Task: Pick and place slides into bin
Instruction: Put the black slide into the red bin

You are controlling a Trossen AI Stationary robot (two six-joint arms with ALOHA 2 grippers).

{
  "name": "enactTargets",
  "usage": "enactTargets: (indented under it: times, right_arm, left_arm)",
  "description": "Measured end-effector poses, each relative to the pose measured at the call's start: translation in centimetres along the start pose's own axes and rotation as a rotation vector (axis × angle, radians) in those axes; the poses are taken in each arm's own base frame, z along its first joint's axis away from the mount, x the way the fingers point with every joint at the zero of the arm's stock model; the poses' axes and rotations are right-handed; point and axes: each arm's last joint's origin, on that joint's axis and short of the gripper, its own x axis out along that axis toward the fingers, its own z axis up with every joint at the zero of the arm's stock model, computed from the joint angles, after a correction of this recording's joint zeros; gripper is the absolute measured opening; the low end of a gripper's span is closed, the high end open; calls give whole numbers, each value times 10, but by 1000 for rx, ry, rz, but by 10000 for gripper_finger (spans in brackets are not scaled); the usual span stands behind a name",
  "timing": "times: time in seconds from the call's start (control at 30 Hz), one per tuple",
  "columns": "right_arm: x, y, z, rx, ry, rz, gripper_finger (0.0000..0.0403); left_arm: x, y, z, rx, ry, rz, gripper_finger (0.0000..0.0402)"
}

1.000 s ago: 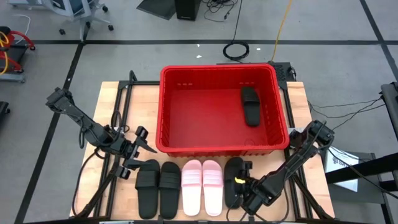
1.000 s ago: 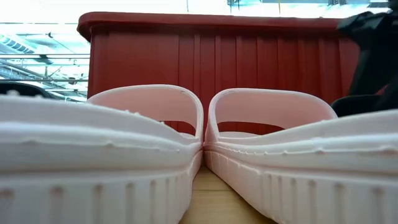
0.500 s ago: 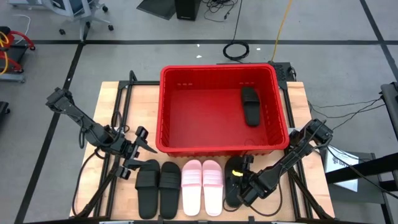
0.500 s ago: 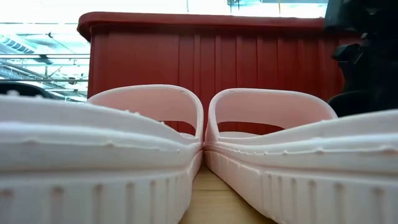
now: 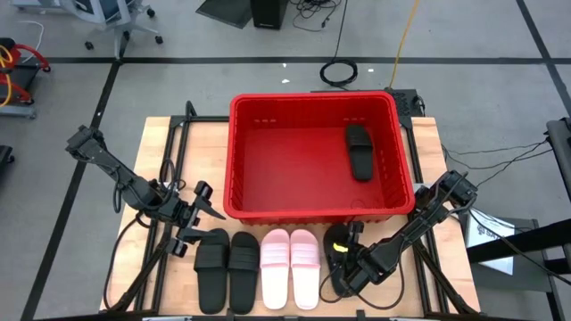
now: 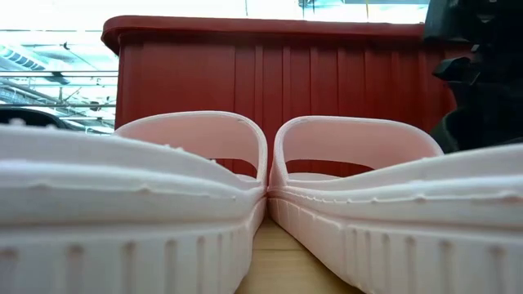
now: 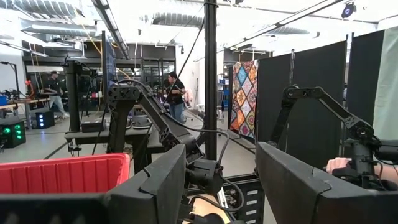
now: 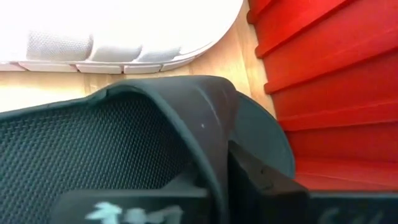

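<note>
High view: right gripper (image 5: 346, 265) clamped on black slide (image 5: 335, 254) just right of pink pair (image 5: 290, 267), strap pinched ready for lifting into red bin (image 5: 314, 214) behind. Left gripper (image 5: 198, 220) spread open, waiting beside bin's near-left corner.

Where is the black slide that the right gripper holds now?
In the high view, the black slide lies on the table at the right end of the row, beside the pink slides, just before the bin; the right gripper grips it.
</note>
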Motion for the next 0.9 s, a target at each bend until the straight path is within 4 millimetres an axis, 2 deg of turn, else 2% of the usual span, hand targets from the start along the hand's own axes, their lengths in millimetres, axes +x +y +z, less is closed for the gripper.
enactTargets:
  times: [0.53, 0.9]
  right_arm:
    - [-1, 1, 1, 13, 12, 30, 9]
    - [-25, 1, 6, 89, 74, 274, 5]
  left_arm:
    - [0, 0, 0, 0, 0, 0, 202]
    - [0, 0, -1, 3, 9, 0, 202]
